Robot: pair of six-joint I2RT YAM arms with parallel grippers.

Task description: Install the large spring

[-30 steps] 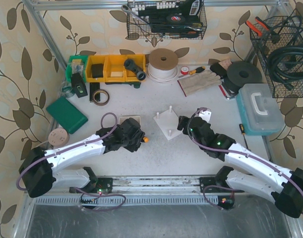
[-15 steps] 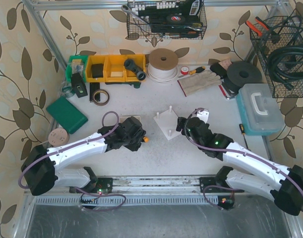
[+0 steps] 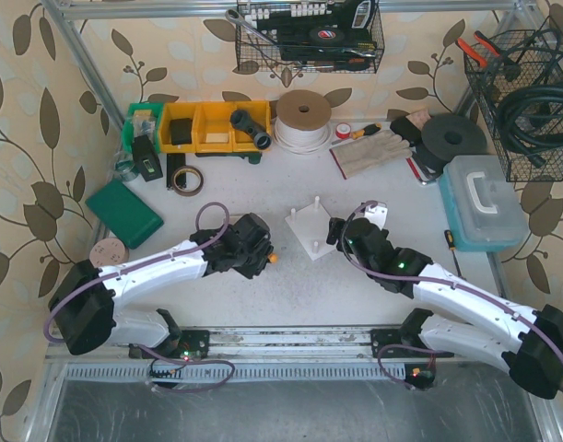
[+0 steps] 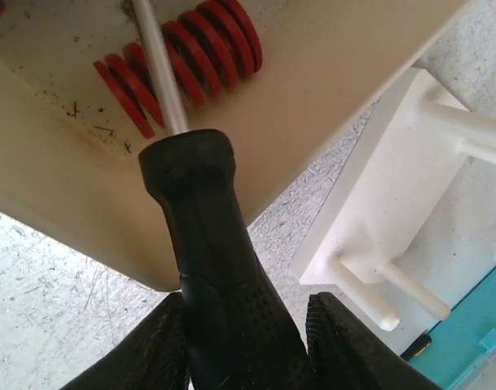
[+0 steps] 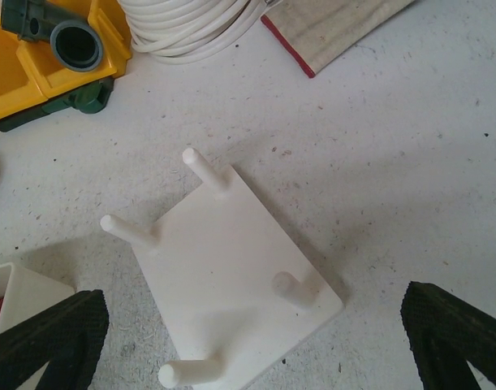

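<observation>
Top view: left gripper (image 3: 251, 249) over the cream tray (image 3: 237, 221) just left of the white peg board (image 3: 315, 230), right gripper (image 3: 339, 232) at the board's right edge; wire basket (image 3: 309, 41) labels too small to read. Left wrist: fingers (image 4: 158, 353) are closing around a black-handled tool (image 4: 211, 244), its steel shaft crossing the large red spring (image 4: 191, 61), which lies in the tray left of the board, long axis slanting lower left to upper right. Right wrist: fingers (image 5: 49, 341) spread wide above the board, gripping nothing.

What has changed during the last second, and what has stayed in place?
The left gripper moved forward, away from its base, and now largely hides the white tray from above; it is closing on a black-handled tool at the red spring. The right gripper edged slightly left. The peg plate and other things did not move.
</observation>
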